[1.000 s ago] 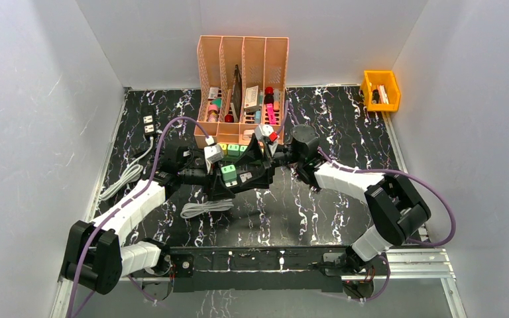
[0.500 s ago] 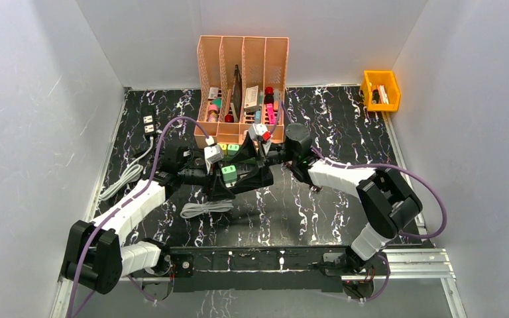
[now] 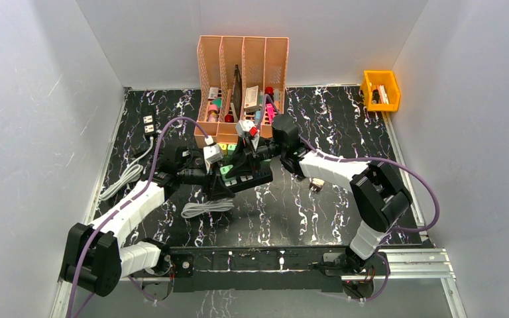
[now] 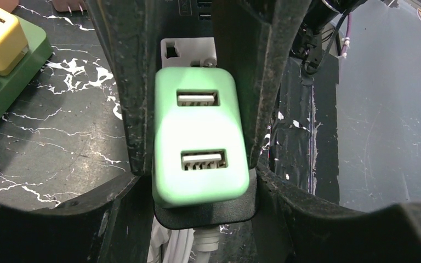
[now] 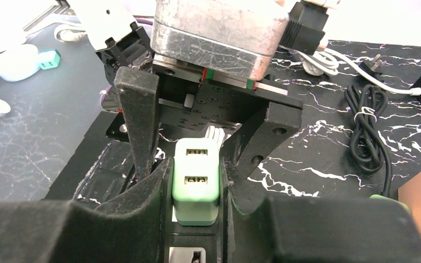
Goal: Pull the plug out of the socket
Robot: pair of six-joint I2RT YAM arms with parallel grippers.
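Observation:
A light-green plug (image 4: 200,142) with two USB ports sits in a black socket strip (image 4: 205,211), whose white cord leaves below. My left gripper (image 4: 200,183) is shut on the socket strip, its fingers pressing both sides just under the plug. My right gripper (image 5: 196,181) is shut on the plug (image 5: 196,181), one pad flat against each side, with the socket (image 5: 194,241) beneath it. From above, both grippers meet mid-table: left gripper (image 3: 213,179), right gripper (image 3: 240,165), plug (image 3: 226,170), socket (image 3: 257,177).
A peach file organiser (image 3: 242,73) full of items stands just behind the grippers. A yellow bin (image 3: 380,89) sits at back right. A coiled white cable (image 3: 205,209) lies in front. A green power strip (image 4: 5,71) with coloured plugs lies nearby. A black cable bundle (image 5: 364,131) lies aside.
My right arm has swung left toward the plug, and its open fingers have closed on the plug's sides. The left gripper has kept its hold on the socket.

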